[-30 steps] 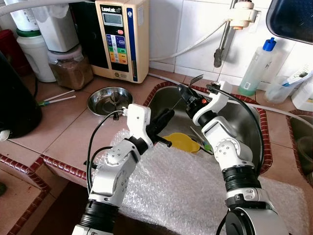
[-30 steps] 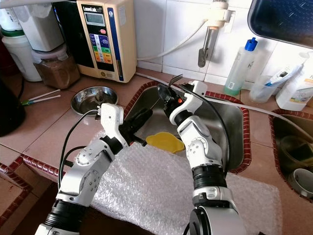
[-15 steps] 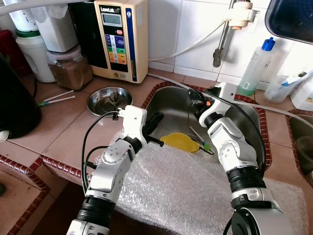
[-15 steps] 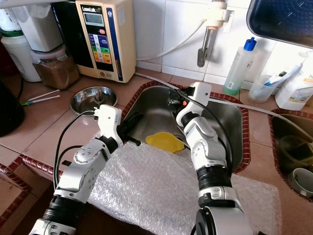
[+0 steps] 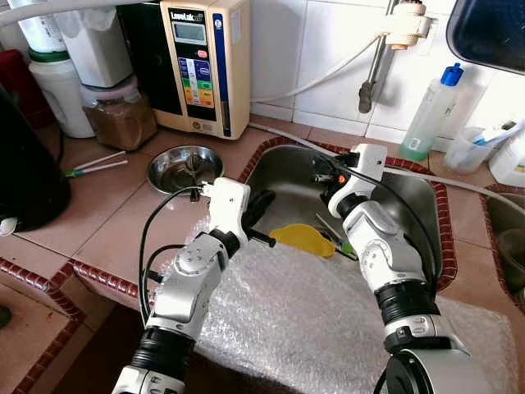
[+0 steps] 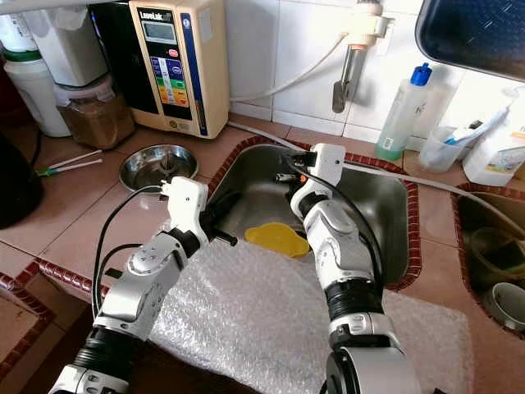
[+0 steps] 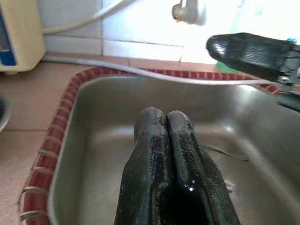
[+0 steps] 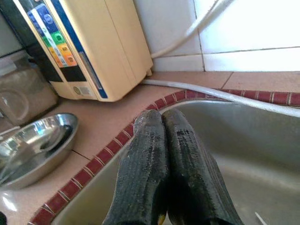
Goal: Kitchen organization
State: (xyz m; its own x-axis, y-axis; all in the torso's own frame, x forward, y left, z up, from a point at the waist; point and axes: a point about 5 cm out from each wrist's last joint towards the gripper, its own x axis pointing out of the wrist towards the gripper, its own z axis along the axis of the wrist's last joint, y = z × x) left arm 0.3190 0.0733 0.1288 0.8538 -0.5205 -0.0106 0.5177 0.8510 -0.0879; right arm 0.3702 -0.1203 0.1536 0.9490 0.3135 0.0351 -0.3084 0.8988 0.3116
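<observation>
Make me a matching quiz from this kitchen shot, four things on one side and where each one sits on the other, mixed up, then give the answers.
Things:
1. yellow lid
2. steel bowl
3. bubble wrap
4. blue-capped bottle

Places:
A. on the counter left of the sink
B. against the wall tiles behind the sink
C. in the sink basin
D. spread over the counter's front edge, under both arms

Pairs: 1-C, 2-A, 3-D, 4-B
</observation>
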